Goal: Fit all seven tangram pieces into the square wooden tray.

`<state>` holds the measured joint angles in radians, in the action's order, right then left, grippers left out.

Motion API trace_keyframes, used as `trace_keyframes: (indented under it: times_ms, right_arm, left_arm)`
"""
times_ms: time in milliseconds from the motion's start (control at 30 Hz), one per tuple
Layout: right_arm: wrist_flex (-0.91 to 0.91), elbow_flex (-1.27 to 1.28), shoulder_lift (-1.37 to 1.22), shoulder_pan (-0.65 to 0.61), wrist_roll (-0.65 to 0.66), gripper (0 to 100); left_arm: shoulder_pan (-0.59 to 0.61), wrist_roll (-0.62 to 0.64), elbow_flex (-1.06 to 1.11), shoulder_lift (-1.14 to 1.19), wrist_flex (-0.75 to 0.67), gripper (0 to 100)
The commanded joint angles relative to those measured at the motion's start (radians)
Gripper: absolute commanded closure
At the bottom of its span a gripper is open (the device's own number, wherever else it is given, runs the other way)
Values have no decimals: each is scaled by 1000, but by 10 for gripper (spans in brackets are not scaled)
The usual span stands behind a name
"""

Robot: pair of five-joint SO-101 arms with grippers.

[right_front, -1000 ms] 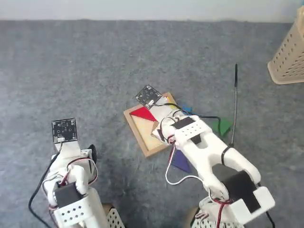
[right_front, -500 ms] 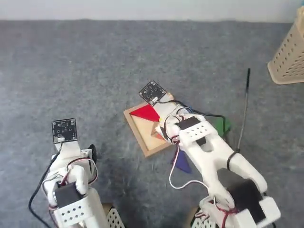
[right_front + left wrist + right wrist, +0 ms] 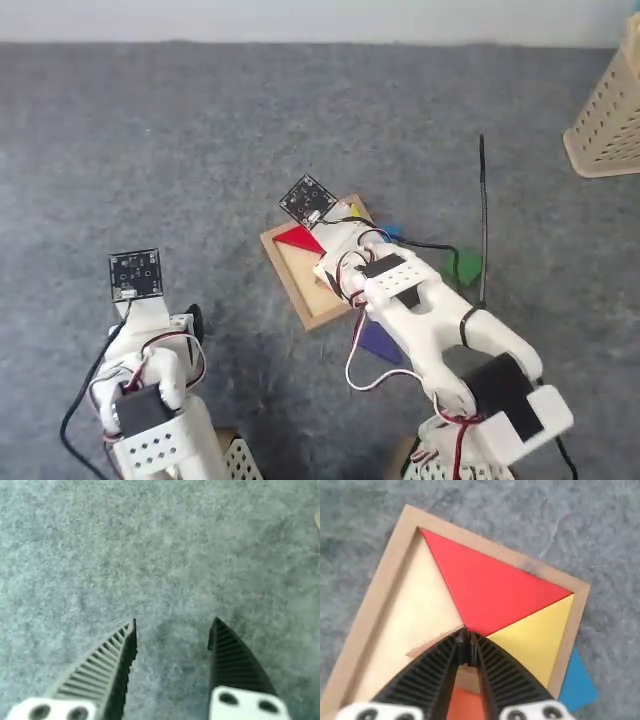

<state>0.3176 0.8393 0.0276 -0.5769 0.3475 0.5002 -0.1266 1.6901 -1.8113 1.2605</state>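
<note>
The red triangle (image 3: 490,587) and yellow triangle (image 3: 535,640) sit in the tray (image 3: 380,587) just ahead of the right claw (image 3: 466,642), its tips together over an orange piece (image 3: 465,705); blue (image 3: 577,687), green (image 3: 465,266) and purple (image 3: 380,340) lie outside, and the left claw (image 3: 172,625) is spread apart.

White arms (image 3: 440,330), black ribbed tools (image 3: 172,627)

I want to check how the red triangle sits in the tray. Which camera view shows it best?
The right wrist view: the red triangle lies whole along the wooden tray edge, meeting the yellow triangle. In the high view, the right arm covers part of it. The left wrist view faces grey carpet.
</note>
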Motion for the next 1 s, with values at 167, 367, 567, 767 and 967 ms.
trace_keyframes:
  times_ms: [167, 367, 567, 767, 967]
  right_arm:
    - [81, -8, -1, 65, 0, 993]
    - [140, -8, 51, 76, 0, 993]
    - [176, -6, 82, 134, 0, 993]
    - [179, -8, 127, 185, -6, 993]
    - [294, -6, 295, 196, -8, 993]
  left_arm:
    - [-2, 9, -5, -11, 3, 775]
    - [-2, 9, -5, -11, 3, 775]
    - [-2, 9, -5, -11, 3, 775]
    - [-2, 9, -5, -11, 3, 775]
    - [-2, 9, -5, -11, 3, 775]
